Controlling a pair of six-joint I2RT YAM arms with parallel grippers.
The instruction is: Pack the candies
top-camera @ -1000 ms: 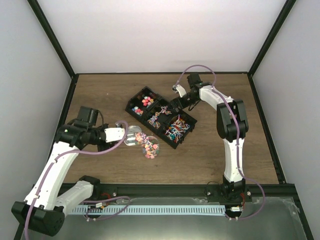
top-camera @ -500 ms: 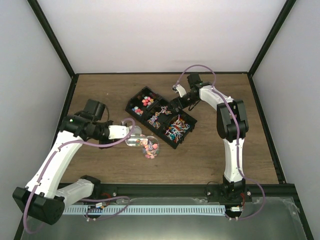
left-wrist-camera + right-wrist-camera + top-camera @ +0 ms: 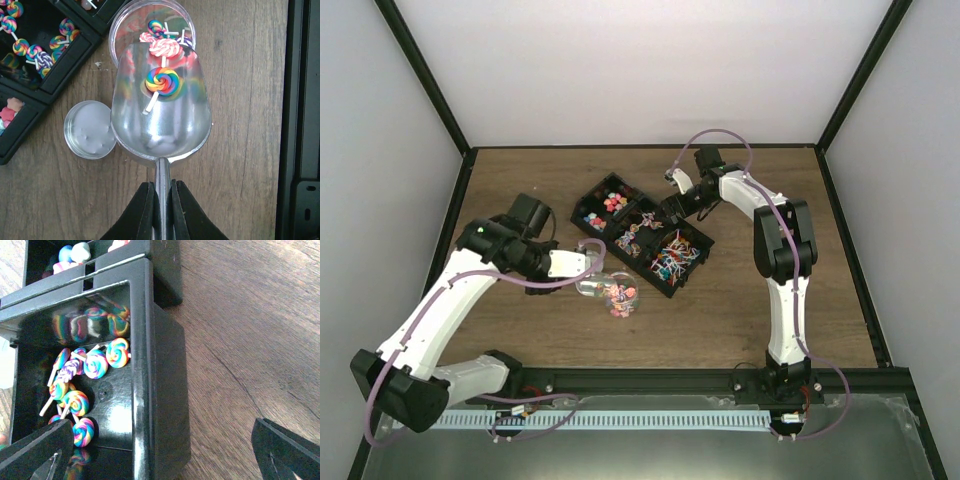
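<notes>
Grips scoop (image 3: 160,112) in left claw (image 3: 161,187), tipping candies (image 3: 162,81) into jar (image 3: 118,31), upper centre; holds right claw (image 3: 161,432) spread astride tray wall (image 3: 144,365), probably steadying.

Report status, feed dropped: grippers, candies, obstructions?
Left gripper shut on scoop handle. Right gripper open at tray wall. Lollipop in scoop, over jar. Lid beside jar, nothing blocking.

White arms (image 3: 782,310), black joints (image 3: 525,215), lilac cables (image 3: 718,133), black claws (image 3: 161,187).
</notes>
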